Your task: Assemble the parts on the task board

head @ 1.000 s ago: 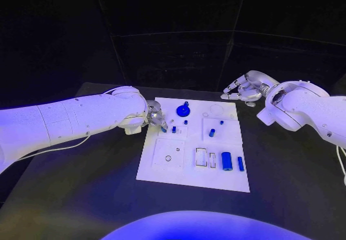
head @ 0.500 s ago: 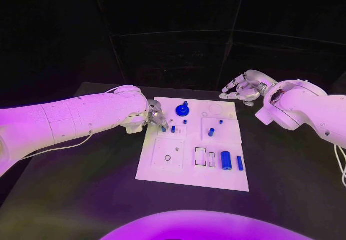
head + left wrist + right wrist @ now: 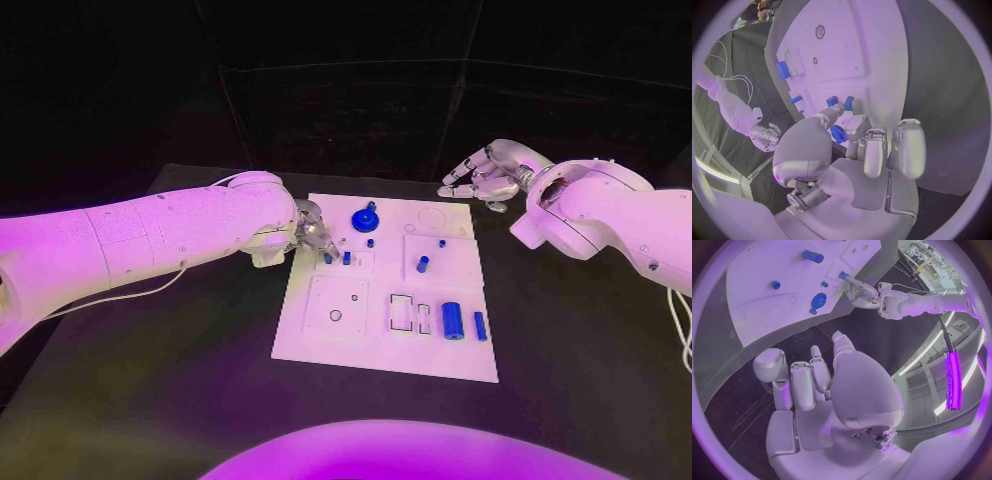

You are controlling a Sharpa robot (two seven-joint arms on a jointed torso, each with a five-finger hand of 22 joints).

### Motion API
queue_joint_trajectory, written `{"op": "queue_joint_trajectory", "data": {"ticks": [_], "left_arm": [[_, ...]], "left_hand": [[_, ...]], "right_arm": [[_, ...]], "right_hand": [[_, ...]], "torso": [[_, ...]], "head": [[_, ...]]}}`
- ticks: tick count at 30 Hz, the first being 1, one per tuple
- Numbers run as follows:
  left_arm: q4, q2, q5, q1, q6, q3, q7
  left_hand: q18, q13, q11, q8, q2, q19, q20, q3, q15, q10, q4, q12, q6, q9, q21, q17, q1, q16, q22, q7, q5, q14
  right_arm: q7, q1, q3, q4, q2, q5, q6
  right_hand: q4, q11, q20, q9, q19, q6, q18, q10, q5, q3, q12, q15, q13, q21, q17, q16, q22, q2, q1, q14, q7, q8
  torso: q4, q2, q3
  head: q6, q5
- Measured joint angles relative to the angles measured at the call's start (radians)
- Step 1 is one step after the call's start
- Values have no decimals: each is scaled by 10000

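The board (image 3: 335, 345) is a white rectangular plate lying flat mid-table, with shallow recesses and small holes in its face. Blue parts sit on it: a round knob-like piece (image 3: 365, 220) near the far edge, a tiny peg (image 3: 371, 243) just below it, a short upright peg (image 3: 423, 265) in the right middle with a smaller one (image 3: 443, 244) beyond it, a large cylinder (image 3: 453, 321) lying near the right near side, and a slim bar (image 3: 480, 326) just beside it. Two small pegs (image 3: 346, 258) stand at the board's left edge
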Motion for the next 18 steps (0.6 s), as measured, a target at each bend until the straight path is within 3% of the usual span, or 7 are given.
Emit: {"op": "queue_joint_trajectory", "data": {"ticks": [7,12,18], "left_arm": [[16,-67,0,-13,-43,-7,-58],[72,-198,-2,-24,-238,-7,-58],[228,-375,0,-27,-731,21,60]], "left_hand": [[0,78,-13,2,-234,-36,-36,-1489,-35,15,528,39,74,-72,55,0,-385,0,8,1,-916,35],[0,98,-49,1,-165,-36,-36,-2520,-55,51,930,39,107,-131,55,0,-405,0,7,-32,-964,14],[1,-144,2,0,116,-36,-35,-3238,-55,-61,1337,-123,83,-166,-74,0,-321,0,7,-8,-1002,15]], "right_arm": [[3,0,0,-6,-4,0,6],[5,0,0,-13,-6,0,9],[12,-3,-1,-48,45,0,11]], "right_hand": [[0,0,0,0,0,0,-1,0,0,0,0,0,0,0,0,0,0,0,0,0,0,0],[0,0,0,0,0,0,0,1,0,0,1,0,0,0,0,0,0,0,0,0,0,0],[0,0,37,0,-36,0,-1,1,0,0,1,0,0,0,1,-42,1,0,0,0,0,0]], "torso": [[0,-2,-6],[5,-3,-12],[-20,-3,-24]], "head": [[-6,-13],[8,-33],[30,-81]]}}
